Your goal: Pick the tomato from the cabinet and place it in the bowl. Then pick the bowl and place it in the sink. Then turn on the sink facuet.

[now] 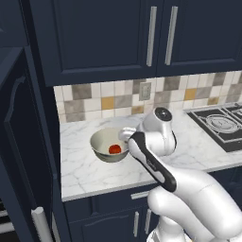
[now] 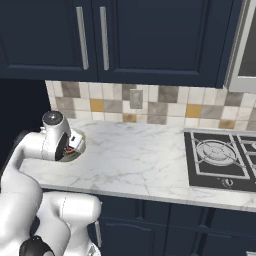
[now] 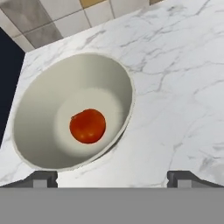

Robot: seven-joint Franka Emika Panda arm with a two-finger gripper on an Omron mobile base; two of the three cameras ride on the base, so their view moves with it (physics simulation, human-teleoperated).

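in the bowl (image 3: pixel 39 100) lies the tomato (image 3: pixel 87 126).

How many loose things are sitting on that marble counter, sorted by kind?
Bowls: 1, the pale bowl on the marble counter
Tomatoes: 1, the red tomato lying inside the bowl
Total: 2

White glossy rounded arm (image 1: pixel 189 189), black joint bands, round grey cap on wrist; pincer (image 3: pixel 112 178) tips small, dark grey.
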